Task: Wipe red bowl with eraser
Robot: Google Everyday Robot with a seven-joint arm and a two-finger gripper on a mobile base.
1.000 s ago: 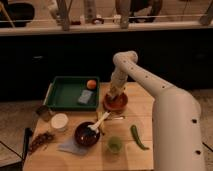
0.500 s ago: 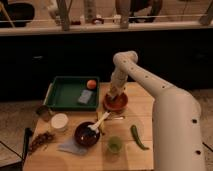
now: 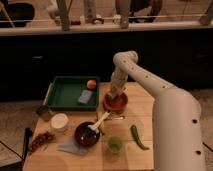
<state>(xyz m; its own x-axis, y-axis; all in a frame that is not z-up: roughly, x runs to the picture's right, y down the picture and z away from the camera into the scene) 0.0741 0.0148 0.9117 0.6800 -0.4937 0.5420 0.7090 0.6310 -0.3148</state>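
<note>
Right, counting from the near edge of the table [image 3: 90, 161]: one green cup [image 3: 115, 145], one green pepper [image 3: 137, 137] to its right, and one grey-blue cloth [image 3: 70, 146] on the left. Two bowls in all. The dark bowl [image 3: 86, 136] sits nearer, one white spoon [image 3: 100, 121] leaning out of it, with one white lid [image 3: 59, 121] to its left. Beyond it the red bowl [image 3: 115, 104] rests upright, mouth up; it's round, so no long axis. The gripper [image 3: 115, 92] hangs right over that bowl, pointing down into it. What it grips, or how wide it stands, I cannot tell, and the eraser can't be picked out. Farthest, one green tray [image 3: 60, 92] carries one grey pad [image 3: 85, 96] and one orange ball [image 3: 91, 84].
</note>
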